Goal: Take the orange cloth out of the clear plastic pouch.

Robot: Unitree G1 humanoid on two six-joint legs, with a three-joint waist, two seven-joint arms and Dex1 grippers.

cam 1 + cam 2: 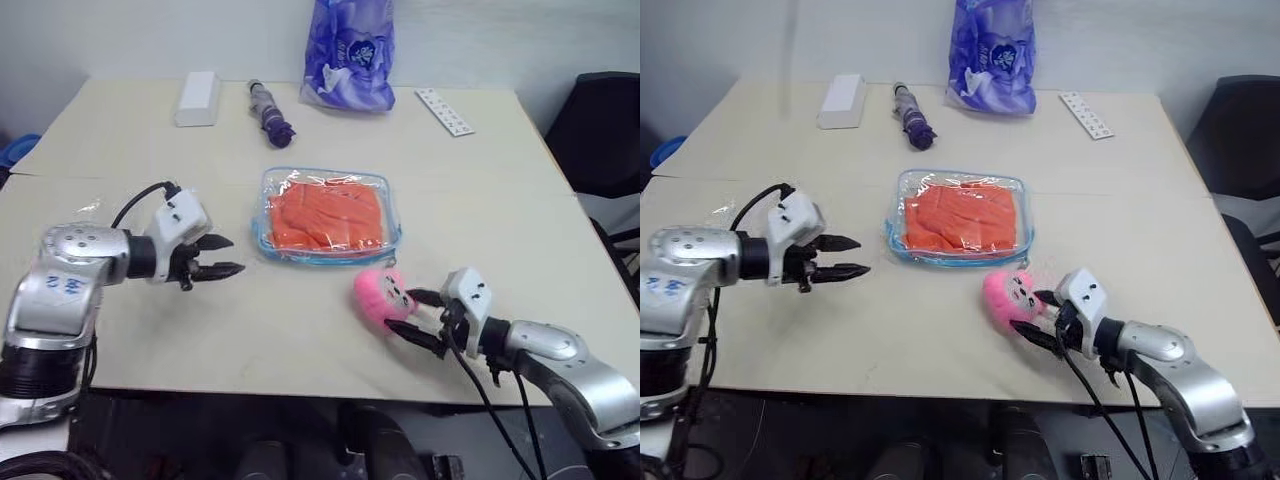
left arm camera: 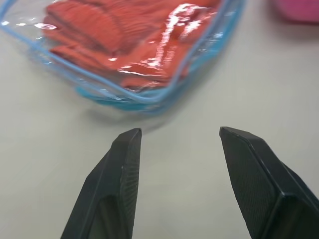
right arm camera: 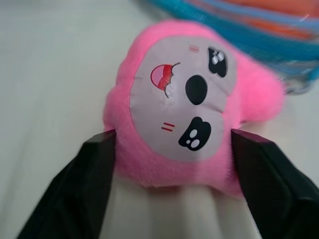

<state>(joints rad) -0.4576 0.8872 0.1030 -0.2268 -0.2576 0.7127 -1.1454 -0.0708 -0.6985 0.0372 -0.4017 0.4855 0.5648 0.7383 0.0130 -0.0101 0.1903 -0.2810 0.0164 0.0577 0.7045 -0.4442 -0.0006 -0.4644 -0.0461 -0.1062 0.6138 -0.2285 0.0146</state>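
The clear plastic pouch (image 1: 326, 257) with blue zipper edging lies flat at the middle of the table, and the folded orange cloth (image 1: 325, 215) is inside it. My left gripper (image 1: 232, 256) hovers open just left of the pouch with nothing between its fingers; the left wrist view shows the pouch's corner (image 2: 149, 97) and the orange cloth (image 2: 99, 30) just beyond the fingertips. A pink plush toy (image 1: 381, 295) sits on the table in front of the pouch's near right corner. My right gripper (image 1: 405, 315) is closing on it, a finger on each side of the pink plush toy (image 3: 179, 99).
Along the table's far side stand a blue-purple printed bag (image 1: 350, 55), a white box (image 1: 198, 98), a folded purple umbrella (image 1: 270, 112) and a white blister strip (image 1: 445, 110). A black chair (image 1: 600, 130) is beyond the right edge. The table's front edge runs just under both arms.
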